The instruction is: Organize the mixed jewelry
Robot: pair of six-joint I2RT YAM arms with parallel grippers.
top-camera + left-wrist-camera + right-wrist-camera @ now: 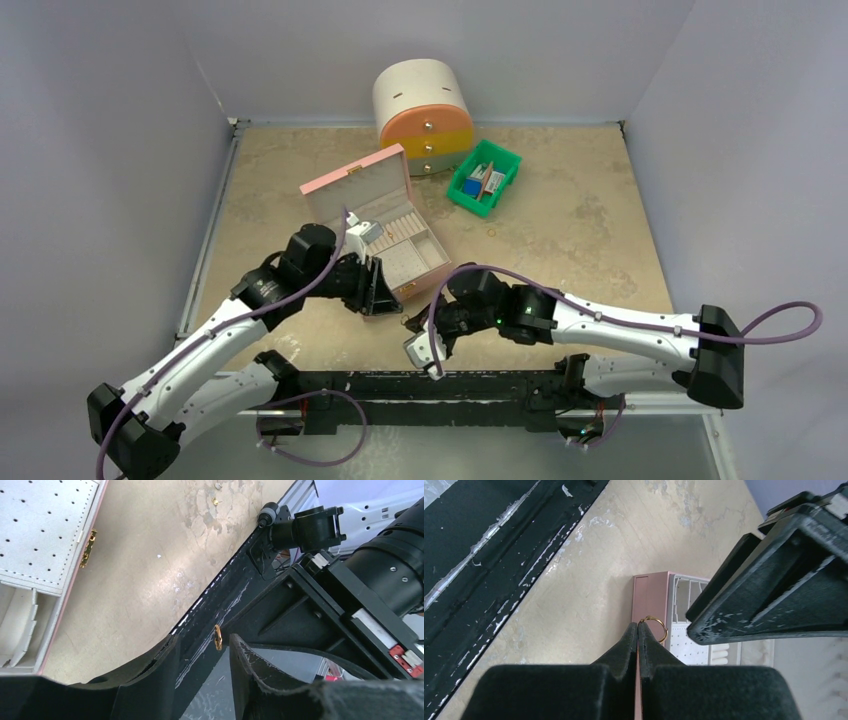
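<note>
The left gripper hangs spread, fingers either side of the gold ring, probably to take it. The right gripper, pressed together, pinches that ring at its tips, the pink jewelry box just beyond it.

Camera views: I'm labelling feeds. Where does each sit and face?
Top external: above and behind the robot, looking down at the table; left arm and right arm show.
Left wrist: on the left arm, looking past the open left gripper at the table's near edge.
Right wrist: on the right arm, looking past the right gripper, shut on a gold ring, toward the pink box.
Shared: both wrist views show that ring.
</note>
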